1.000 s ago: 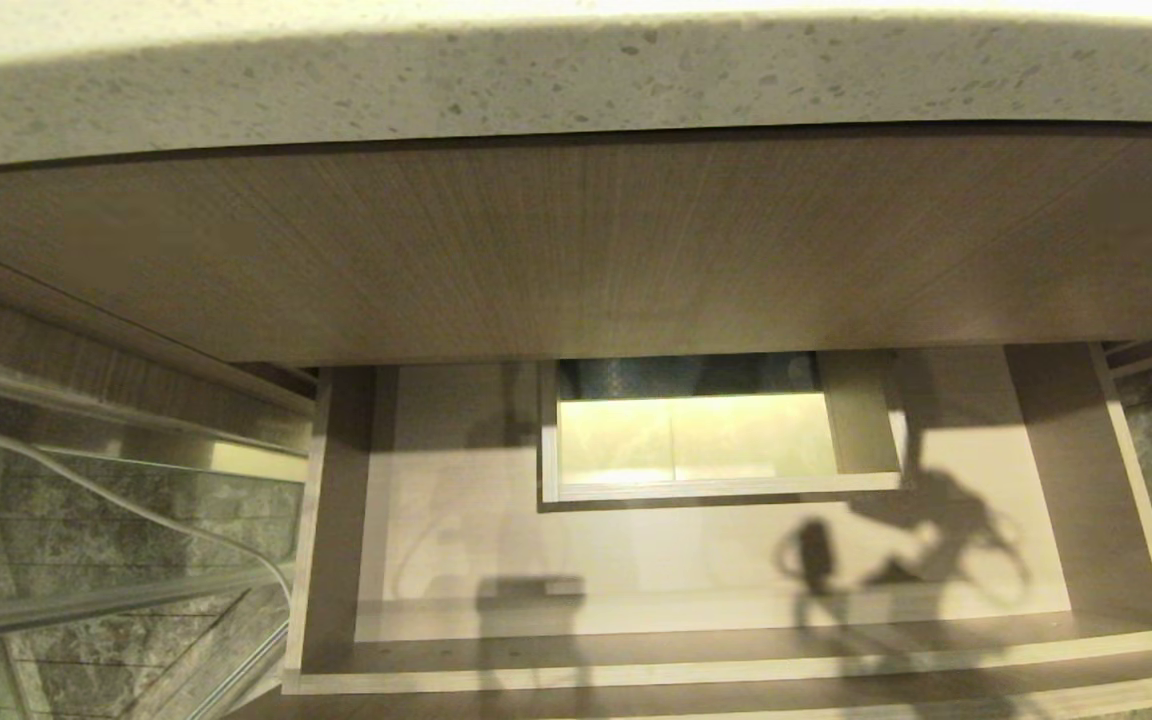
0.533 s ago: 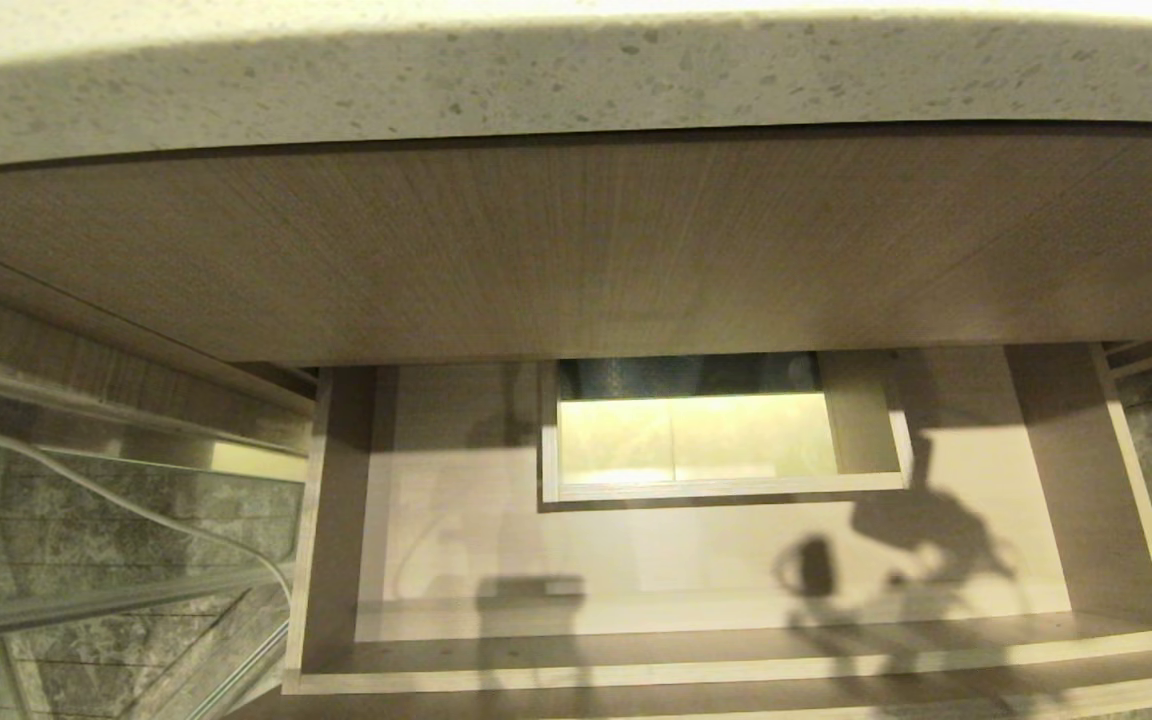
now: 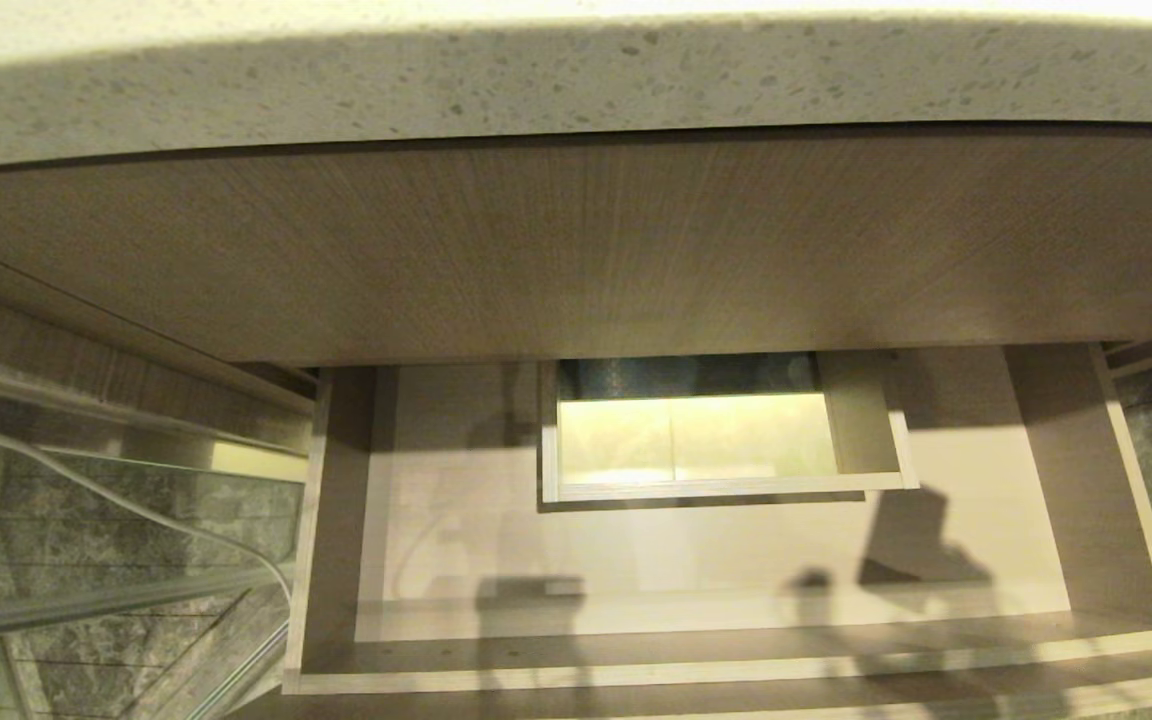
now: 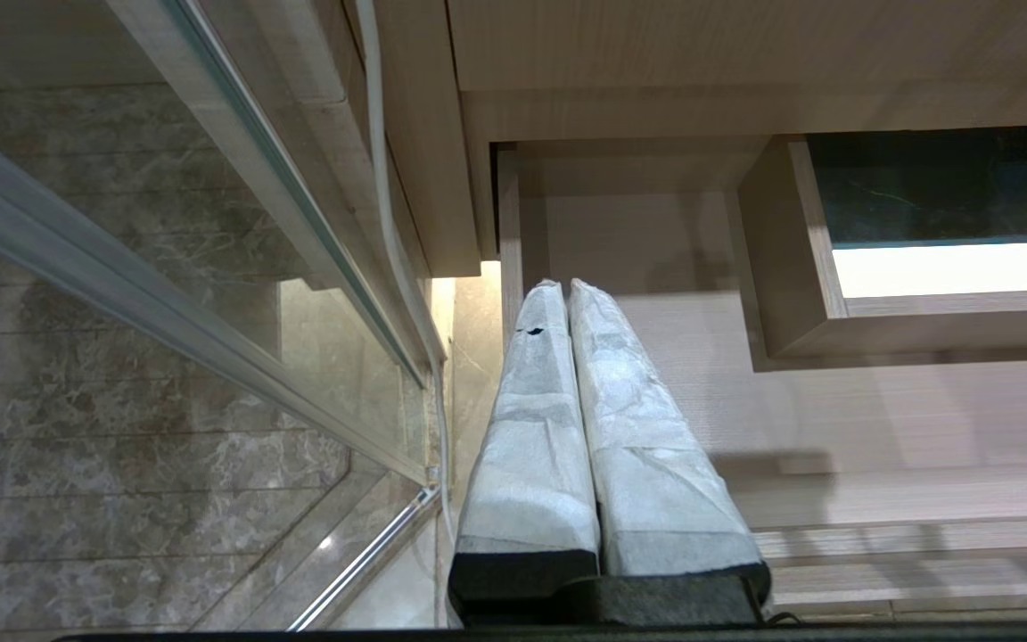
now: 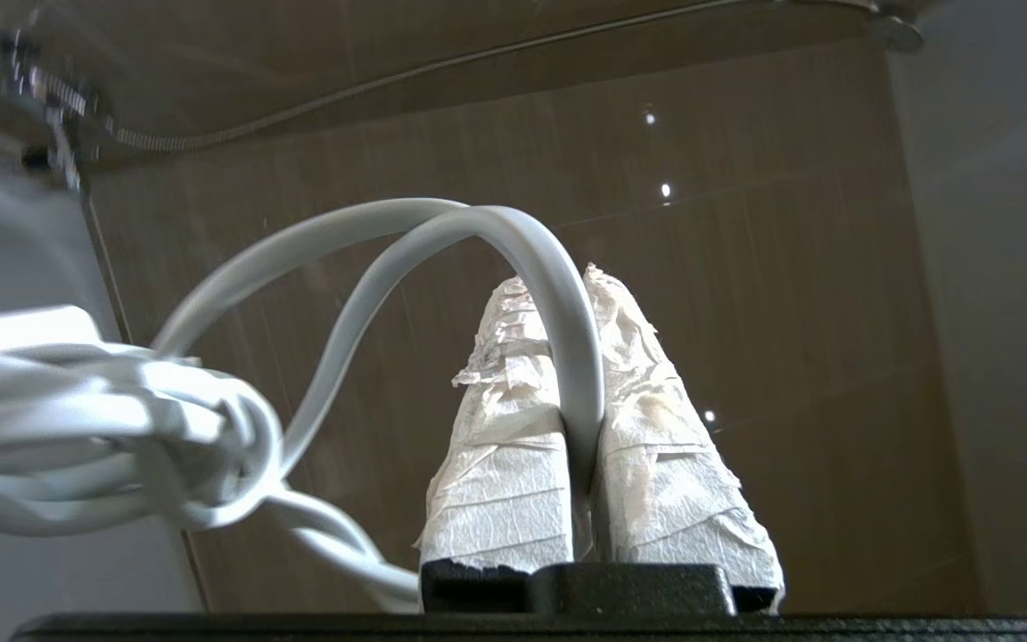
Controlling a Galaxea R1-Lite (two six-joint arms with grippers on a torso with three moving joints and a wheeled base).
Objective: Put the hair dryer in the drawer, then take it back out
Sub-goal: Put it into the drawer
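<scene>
Right gripper (image 5: pixel 580 419) pinches the hair dryer's cord (image 5: pixel 442 241); left gripper (image 4: pixel 567 294) pressed together, idle. Its shadow has slid toward the near edge of the empty drawer (image 3: pixel 456 520), suggesting the removal is under way.

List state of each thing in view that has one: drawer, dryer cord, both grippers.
drawer: pulled open, nothing lying inside, only shadows on its floor.
cord: pinched between the right gripper's fingers, a loop arching over them, the rest bundled to one side.
right gripper: shut on the cord, outside the head view.
left gripper: shut, holding nothing, over the drawer's left end.
hair dryer body: not identifiable.
</scene>
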